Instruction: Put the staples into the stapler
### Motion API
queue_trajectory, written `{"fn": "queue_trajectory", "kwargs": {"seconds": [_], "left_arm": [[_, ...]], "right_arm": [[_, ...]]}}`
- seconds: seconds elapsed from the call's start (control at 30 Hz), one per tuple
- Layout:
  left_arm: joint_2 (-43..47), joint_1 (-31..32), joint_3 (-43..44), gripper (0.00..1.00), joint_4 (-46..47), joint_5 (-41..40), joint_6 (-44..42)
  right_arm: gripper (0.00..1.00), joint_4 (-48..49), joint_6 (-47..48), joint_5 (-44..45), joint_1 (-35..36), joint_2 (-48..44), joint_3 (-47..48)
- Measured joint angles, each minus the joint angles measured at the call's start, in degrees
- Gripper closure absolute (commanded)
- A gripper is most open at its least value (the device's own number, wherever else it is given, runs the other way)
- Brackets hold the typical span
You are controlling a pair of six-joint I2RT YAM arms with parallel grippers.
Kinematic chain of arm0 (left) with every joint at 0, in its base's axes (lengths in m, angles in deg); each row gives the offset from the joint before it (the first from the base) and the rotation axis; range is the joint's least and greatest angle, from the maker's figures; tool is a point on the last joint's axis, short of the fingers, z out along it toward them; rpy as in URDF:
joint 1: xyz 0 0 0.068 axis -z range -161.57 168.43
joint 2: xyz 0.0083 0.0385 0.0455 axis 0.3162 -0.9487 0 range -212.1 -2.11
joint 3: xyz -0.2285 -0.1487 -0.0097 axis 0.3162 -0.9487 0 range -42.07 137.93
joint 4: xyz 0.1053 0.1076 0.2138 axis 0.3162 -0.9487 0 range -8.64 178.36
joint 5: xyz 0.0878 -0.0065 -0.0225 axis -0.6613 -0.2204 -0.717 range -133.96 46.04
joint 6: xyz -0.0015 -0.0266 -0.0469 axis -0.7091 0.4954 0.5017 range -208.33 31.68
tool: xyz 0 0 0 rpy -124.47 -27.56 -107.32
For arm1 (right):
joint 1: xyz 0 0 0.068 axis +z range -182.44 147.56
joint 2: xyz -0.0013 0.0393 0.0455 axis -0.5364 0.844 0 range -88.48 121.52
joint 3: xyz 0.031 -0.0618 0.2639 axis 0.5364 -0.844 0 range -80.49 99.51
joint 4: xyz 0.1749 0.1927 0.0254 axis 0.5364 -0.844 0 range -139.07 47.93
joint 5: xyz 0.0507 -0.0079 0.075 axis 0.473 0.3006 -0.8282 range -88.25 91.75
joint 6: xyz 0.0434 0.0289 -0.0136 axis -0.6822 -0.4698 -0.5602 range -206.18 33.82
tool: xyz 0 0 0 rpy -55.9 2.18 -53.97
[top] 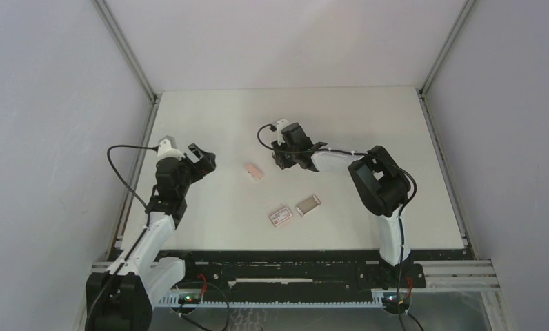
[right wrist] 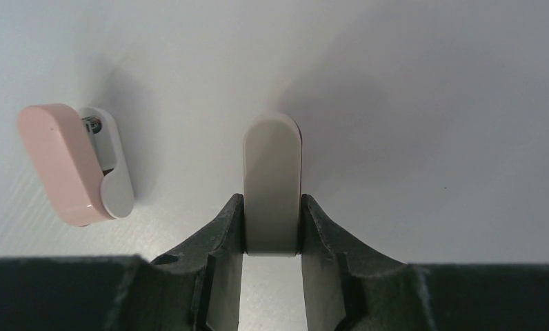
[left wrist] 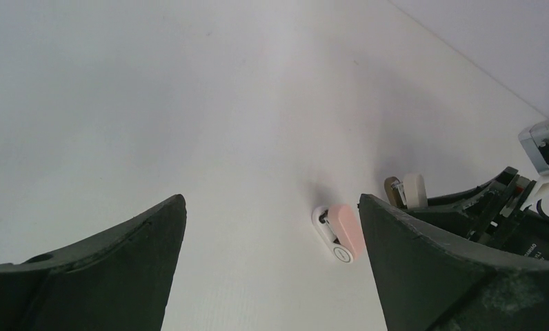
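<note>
The staples [top: 307, 205] lie as a silvery strip in a flat grey tray [top: 315, 199] on the table [top: 368, 124], nearer the arm bases than the stapler [top: 254, 172] and to its right.

Going from the left, we see the left hand [top: 201, 161] well to the left of the stapler. Its fingers are spread wide with nothing between them, and its wrist view looks across at the stapler.

The stapler lies flat. In the right wrist view its pink top sits askew on the white body, with a bit of metal showing between them.

Nearer the arm bases and just right of the stapler lies the white box [top: 280, 216] with its red label, just beside the tray.

Close to the right of the stapler, the right hand [top: 281, 164] is clamped narrow on a pale rounded piece [right wrist: 272, 165], whose end sticks out beyond the fingertips.
</note>
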Motion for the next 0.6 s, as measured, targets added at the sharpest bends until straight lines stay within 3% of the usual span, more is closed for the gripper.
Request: {"fn": "queue_trajectory", "kwargs": {"seconds": [0.1, 0.2, 0.3, 0.47, 0.6], "left_arm": [[-0.44, -0.42, -0.28, 0.02, 1.6, -0.83, -0.81], [-1.57, -0.85, -0.33, 0.02, 2.4, -1.2, -1.29], [-2.43, -1.68, -0.96, 0.01, 3.72, -0.81, -1.53], [-2.69, -4.68, -2.45, 0.0, 5.49, 0.37, -1.51], [-1.29, -10.82, -4.33, 0.0, 6.95, 0.02, -1.4]], "right_arm": [[0.52, -0.61, 0.09, 0.5, 0.0, 0.55, 0.24], [0.44, -0.92, 0.22, 0.52, -0.02, 0.63, 0.26], [0.27, -0.83, 0.04, 0.0, -0.22, 0.63, 0.28], [0.17, -0.35, -0.13, -1.73, -2.05, -1.01, -0.98], [0.13, 0.22, -1.73, -3.74, -5.97, -8.94, -7.85]]}}
